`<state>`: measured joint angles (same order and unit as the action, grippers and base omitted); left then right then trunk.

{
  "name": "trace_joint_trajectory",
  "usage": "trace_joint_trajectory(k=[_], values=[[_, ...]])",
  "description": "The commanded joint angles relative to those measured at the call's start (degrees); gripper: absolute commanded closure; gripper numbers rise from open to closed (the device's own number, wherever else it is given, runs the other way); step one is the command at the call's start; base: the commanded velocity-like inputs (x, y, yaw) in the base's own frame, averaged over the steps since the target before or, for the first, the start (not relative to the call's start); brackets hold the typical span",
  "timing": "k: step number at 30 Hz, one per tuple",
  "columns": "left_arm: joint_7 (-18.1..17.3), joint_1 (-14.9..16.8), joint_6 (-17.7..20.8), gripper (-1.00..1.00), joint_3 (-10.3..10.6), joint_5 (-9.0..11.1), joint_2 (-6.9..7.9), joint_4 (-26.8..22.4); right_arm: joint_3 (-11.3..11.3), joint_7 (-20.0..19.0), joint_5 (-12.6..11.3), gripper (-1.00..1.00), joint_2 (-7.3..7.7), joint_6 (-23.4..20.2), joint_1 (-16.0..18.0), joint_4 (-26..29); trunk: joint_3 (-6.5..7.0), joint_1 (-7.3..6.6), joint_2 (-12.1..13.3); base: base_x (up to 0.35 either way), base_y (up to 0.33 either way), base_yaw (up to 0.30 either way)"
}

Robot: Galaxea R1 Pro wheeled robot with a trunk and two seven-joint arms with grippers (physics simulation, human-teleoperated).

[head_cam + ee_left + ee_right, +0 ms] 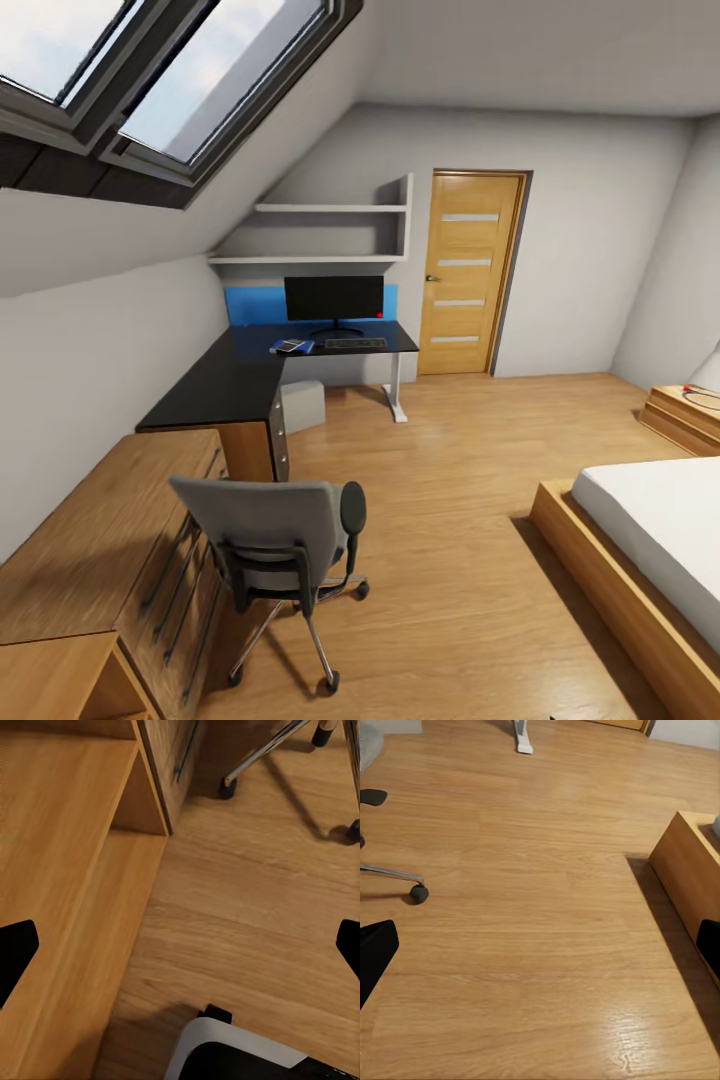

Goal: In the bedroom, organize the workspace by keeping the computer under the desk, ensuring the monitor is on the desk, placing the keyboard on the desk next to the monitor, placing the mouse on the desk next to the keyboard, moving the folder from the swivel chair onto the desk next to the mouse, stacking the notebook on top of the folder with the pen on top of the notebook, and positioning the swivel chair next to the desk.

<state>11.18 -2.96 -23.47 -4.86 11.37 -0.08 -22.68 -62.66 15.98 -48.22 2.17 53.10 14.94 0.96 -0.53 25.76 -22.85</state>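
Attic bedroom; both grippers [180,945] [540,945] spread, pointed at wood floor [547,907].

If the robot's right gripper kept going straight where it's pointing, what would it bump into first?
Probably just the wooden floor. The right gripper has open jaws with nothing between them. The bed frame and chair wheel sit off to the sides.

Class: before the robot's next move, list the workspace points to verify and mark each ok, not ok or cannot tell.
1. Monitor on desk: ok.
2. Keyboard by monitor: ok.
3. Computer under desk: ok.
4. Folder on desk: ok; what lies on it: cannot tell.
5. Chair next to desk: not ok, it stands apart beside the wooden counter.
6. Mouse by keyboard: cannot tell.
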Motion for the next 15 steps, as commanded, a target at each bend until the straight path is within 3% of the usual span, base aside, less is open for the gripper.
trace_joint_trajectory(k=[1,15], values=[[0.0,0.0,-0.1,-1.00,0.0,0.3,-0.01,-0.1,-0.5,0.5,0.0,-1.00,0.03,0.0,0.0,0.1,-0.06,0.03,-0.1,-0.060,0.085,0.000],[0.0,0.0,-0.1,-1.00,0.0,0.3,-0.01,-0.1,-0.5,0.5,0.0,-1.00,0.03,0.0,0.0,0.1,-0.06,0.03,-0.1,-0.035,0.032,0.000]])
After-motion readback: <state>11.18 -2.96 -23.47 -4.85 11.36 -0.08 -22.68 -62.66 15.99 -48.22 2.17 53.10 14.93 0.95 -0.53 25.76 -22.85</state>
